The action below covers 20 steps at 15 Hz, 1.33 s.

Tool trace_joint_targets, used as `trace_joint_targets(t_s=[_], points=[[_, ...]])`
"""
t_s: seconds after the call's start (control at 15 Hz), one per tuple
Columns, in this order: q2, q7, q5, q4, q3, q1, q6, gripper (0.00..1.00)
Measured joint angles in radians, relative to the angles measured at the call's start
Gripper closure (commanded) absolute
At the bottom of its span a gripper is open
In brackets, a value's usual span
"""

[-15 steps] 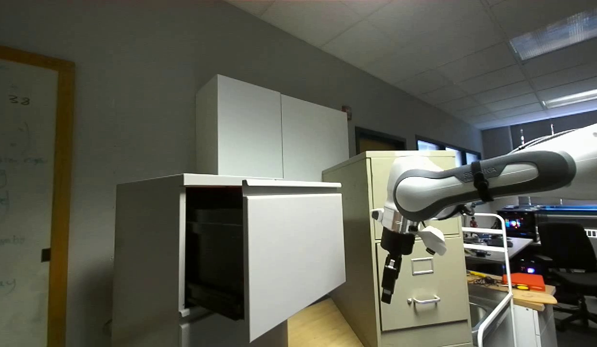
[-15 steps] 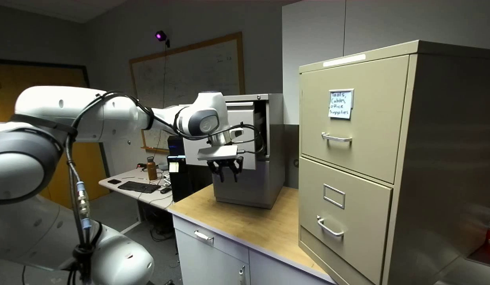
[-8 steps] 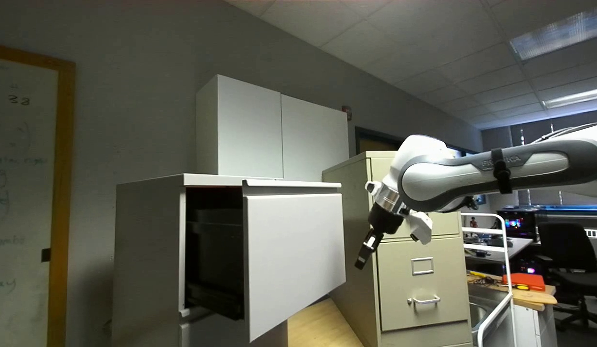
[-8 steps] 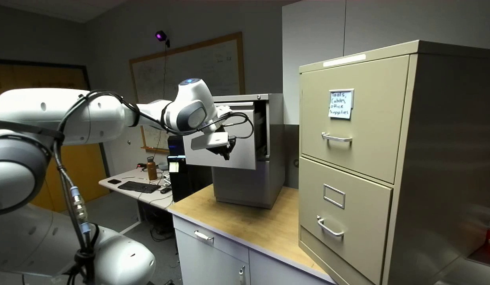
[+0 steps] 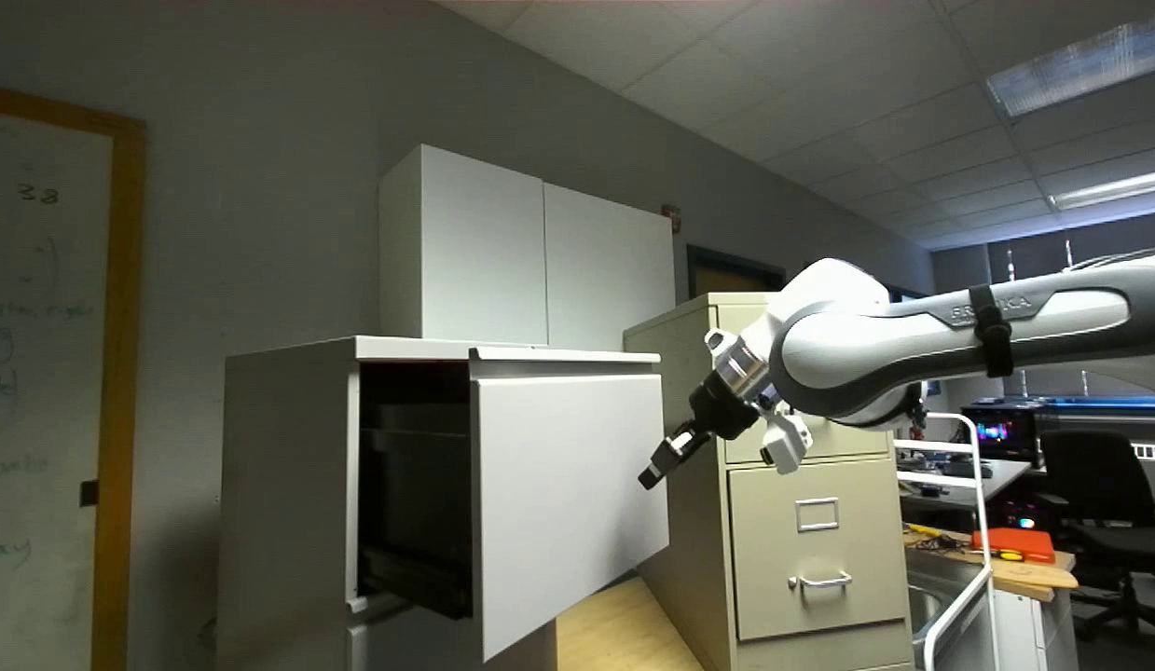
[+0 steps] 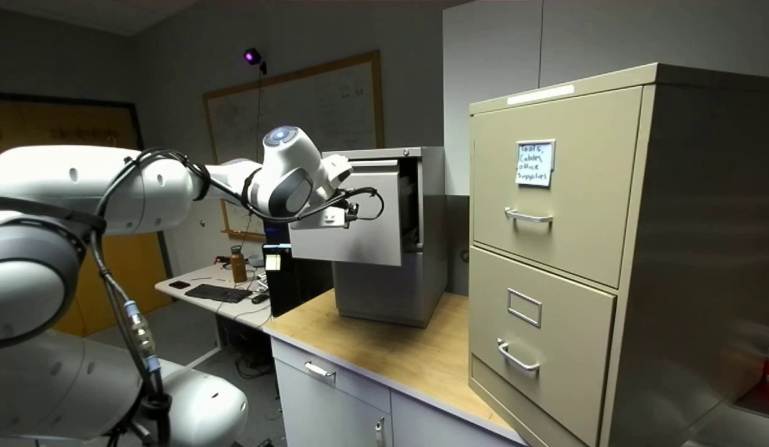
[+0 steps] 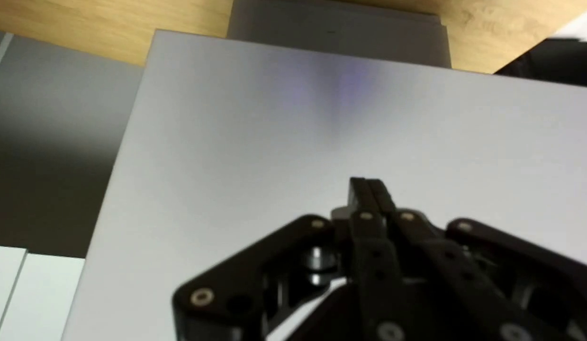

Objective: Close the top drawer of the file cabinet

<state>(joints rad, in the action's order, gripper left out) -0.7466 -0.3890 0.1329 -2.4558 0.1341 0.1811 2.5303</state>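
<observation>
Jaws clenched on nothing: in my wrist view the fingertips (image 7: 357,194) meet, slanting down at the front of the top drawer (image 5: 568,485). Contact: can't tell; the soft shadow on the panel sits clear of the tips, so I'd guess a gap. Risks if I push: panel is flat and looks smooth, approach is oblique, so tips may skid down it instead of driving it in. Arm (image 6: 167,197) hides the spot in an exterior view, so I can't judge centring; an off-centre shove might twist the drawer and jam it. Leaning on a jam could scoot the whole file cabinet (image 5: 283,503) back along the worktop (image 6: 384,347). Drawer itself: wide plain pale grey-white front, lip along the top, no dents I can make out, standing well out of the cabinet in both exterior views, dark interior showing behind the front. Reads to me as lining up for the push, closing not done yet. Beige cabinet (image 6: 589,248) stands beside the file cabinet, worktop showing between, so I'd keep the arm off that. Farther back, white wall cupboard (image 5: 526,252), no factor for me.
</observation>
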Motion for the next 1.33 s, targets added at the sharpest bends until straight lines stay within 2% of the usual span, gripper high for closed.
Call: trace_joint_targets(t_s=[0.67,1.07,1.33], points=[[0.051,0.067,0.033,-0.022,-0.008,0.129,0.218,0.96],[0.130,0.119,0.037,-0.002,-0.013,0.161,0.344,0.96],[0.228,0.162,0.059,0.059,-0.012,0.170,0.398,0.96]])
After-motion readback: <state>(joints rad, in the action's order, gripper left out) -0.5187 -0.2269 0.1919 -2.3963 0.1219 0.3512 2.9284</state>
